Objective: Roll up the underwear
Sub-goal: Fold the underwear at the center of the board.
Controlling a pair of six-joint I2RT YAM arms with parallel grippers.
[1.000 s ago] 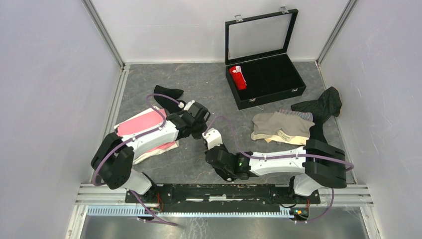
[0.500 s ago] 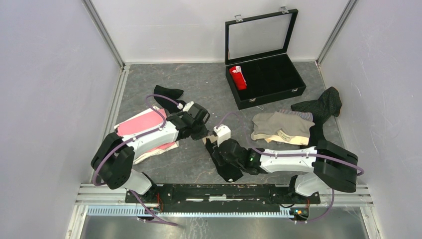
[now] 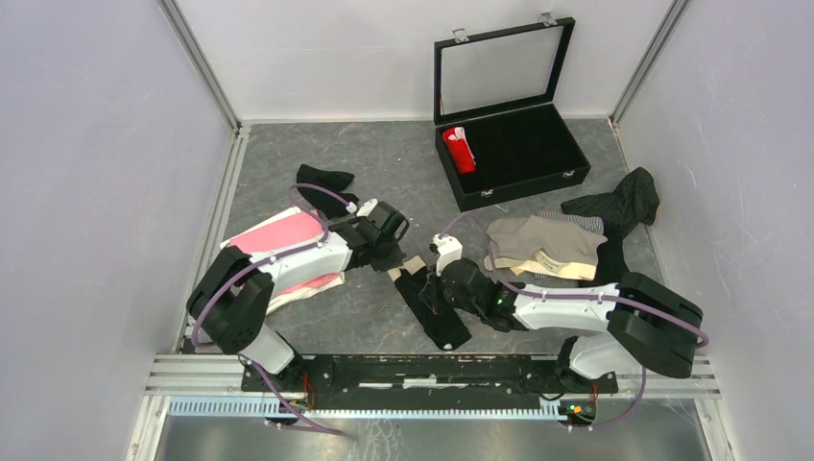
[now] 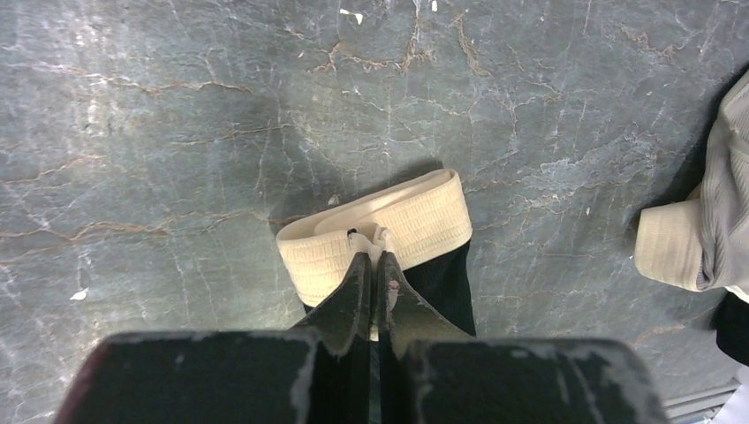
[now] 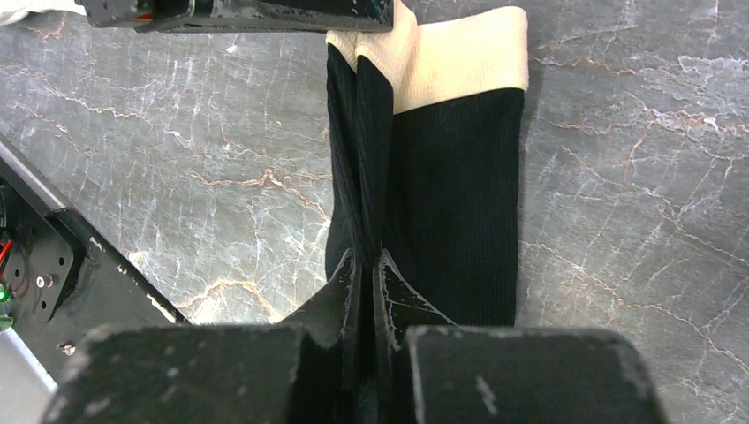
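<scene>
Evidently held the long black ribbed cloth garment with its cream elastic band (image 3: 443,327) stretched flat on the grey marbled bench (image 3: 355,173), left hand (image 4: 372,258) clamped on that band, right hand (image 5: 364,261) pinched shut on a mid-length fold, ready for rolling.

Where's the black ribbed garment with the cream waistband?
Top view, front centre: the garment pinched by left gripper and right gripper, left of the beige cloth pile.

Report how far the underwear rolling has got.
Done: one red roll sits in the case. In hand: the black garment lies unrolled, left gripper pinching its cream waistband, right gripper pinching its body. Left: the pink garment, beige garment, pinstriped garment and small black piece lie unrolled.
</scene>
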